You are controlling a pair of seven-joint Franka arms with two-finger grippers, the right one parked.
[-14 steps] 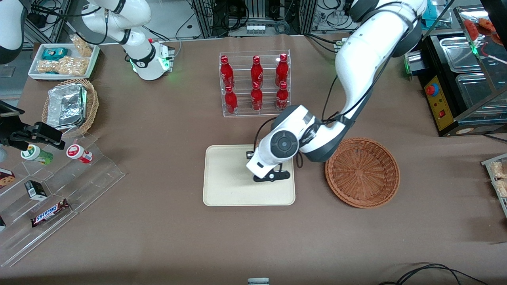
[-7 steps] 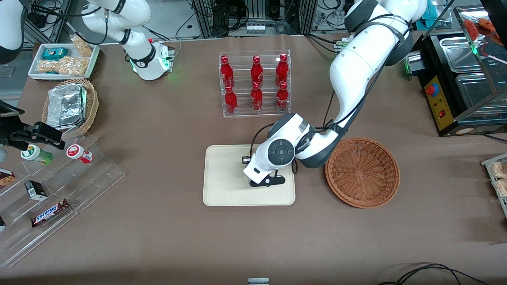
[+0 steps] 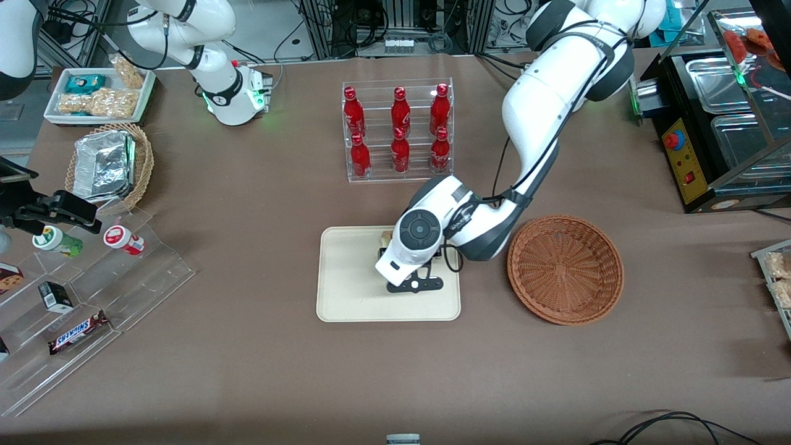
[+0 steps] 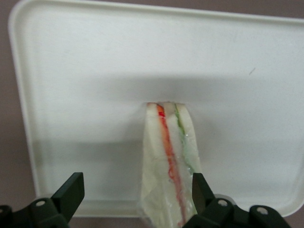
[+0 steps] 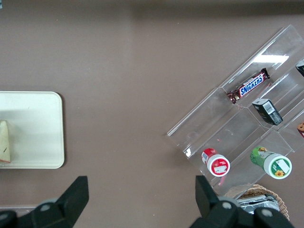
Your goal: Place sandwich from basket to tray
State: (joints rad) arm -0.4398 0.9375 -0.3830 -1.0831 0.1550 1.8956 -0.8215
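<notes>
Lying on tray (image 4: 71, 71), sandwich (image 4: 168, 161), gripper (image 4: 137, 194) fingers (image 4: 71, 192) spread, front view hides all but a corner of sandwich.

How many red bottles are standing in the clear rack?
6: the red bottles stand in two rows of three in the clear rack, farther from the front camera than the tray beneath the gripper.

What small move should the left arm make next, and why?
Probably lift the end effector straight up and away. The sandwich already lies on the tray, the fingers are spread wide with a gap on at least one side of it, and the basket is empty, so only the retreat seems left.
</notes>
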